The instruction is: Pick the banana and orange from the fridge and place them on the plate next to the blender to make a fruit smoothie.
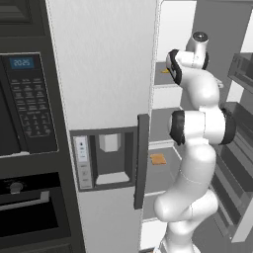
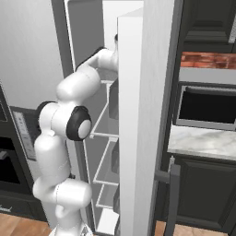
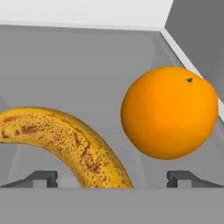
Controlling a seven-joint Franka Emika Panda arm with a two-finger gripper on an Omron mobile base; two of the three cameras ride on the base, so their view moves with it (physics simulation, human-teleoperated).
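In the hand view the spotted yellow banana (image 3: pixel 65 142) curves from the left edge down to the bottom centre, lying on a grey fridge shelf. The orange (image 3: pixel 169 112) sits just to its right, close to the camera. My gripper (image 3: pixel 113 178) is open, its fingertips (image 3: pixel 43 177) set wide apart, and the banana's lower end lies between them. The arm reaches into the upper shelf of the open fridge (image 1: pixel 104 64), where a sliver of the banana (image 1: pixel 165 70) peeks out beside the wrist. The plate and blender are out of view.
A flat tan-orange square (image 1: pixel 158 158) lies on a lower shelf. The fridge's open door with bins (image 2: pixel 133 115) stands right of the arm. A black wall oven and microwave (image 1: pixel 27 104) are to the left, and a counter (image 2: pixel 203 140) is to the right.
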